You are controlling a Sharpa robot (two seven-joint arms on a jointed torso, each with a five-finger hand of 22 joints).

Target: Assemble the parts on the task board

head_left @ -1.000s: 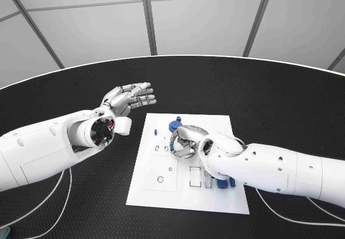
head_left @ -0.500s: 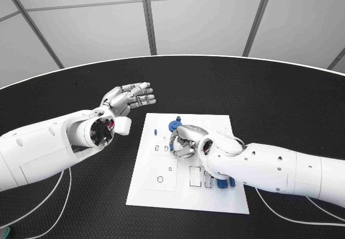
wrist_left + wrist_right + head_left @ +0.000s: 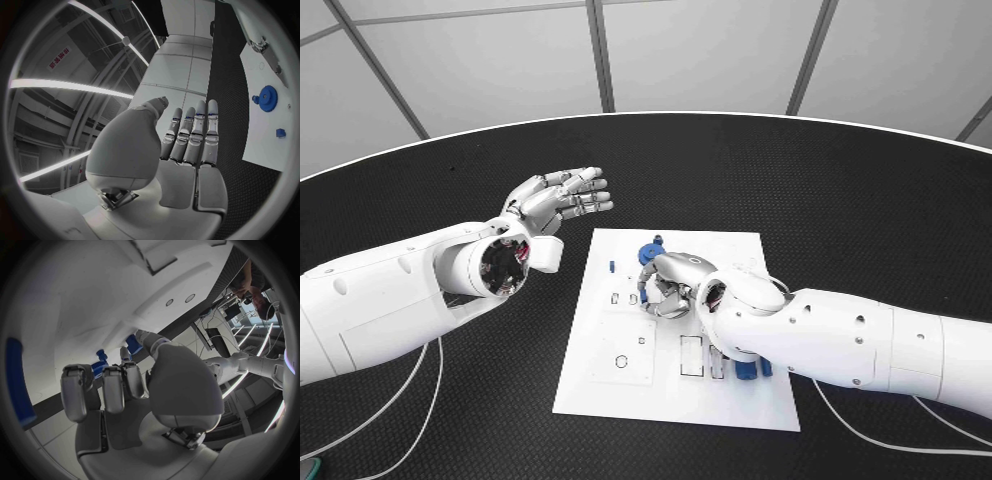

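Observation:
The white task board (image 3: pixel 625 370) lies in the middle of the black table. A blue gear (image 3: pixel 651 251) stands near its far edge, with a small blue peg (image 3: pixel 610 266) to its left. My right hand (image 3: pixel 672 283) is low over the board just on the near side of the gear, fingers curled down toward the surface. In the right wrist view, blue part pieces (image 3: pixel 132 344) show past the fingertips of my right hand (image 3: pixel 125 390); whether they are pinched is hidden. My left hand (image 3: pixel 561 203) is raised left of the board, fingers straight and apart, holding nothing. The left wrist view shows that left hand (image 3: pixel 187 150), the gear (image 3: pixel 267 95) and the board (image 3: pixel 265 65).
More blue parts (image 3: pixel 749 368) sit at the board's right side beside my right forearm. Slots and holes (image 3: pixel 692 355) mark the near half of the board. A long blue piece (image 3: pixel 19 380) lies beside my right hand. White cables (image 3: pixel 408 400) trail on the table at the near left.
My right hand has shifted very slightly over the board. The left hand has stayed still.

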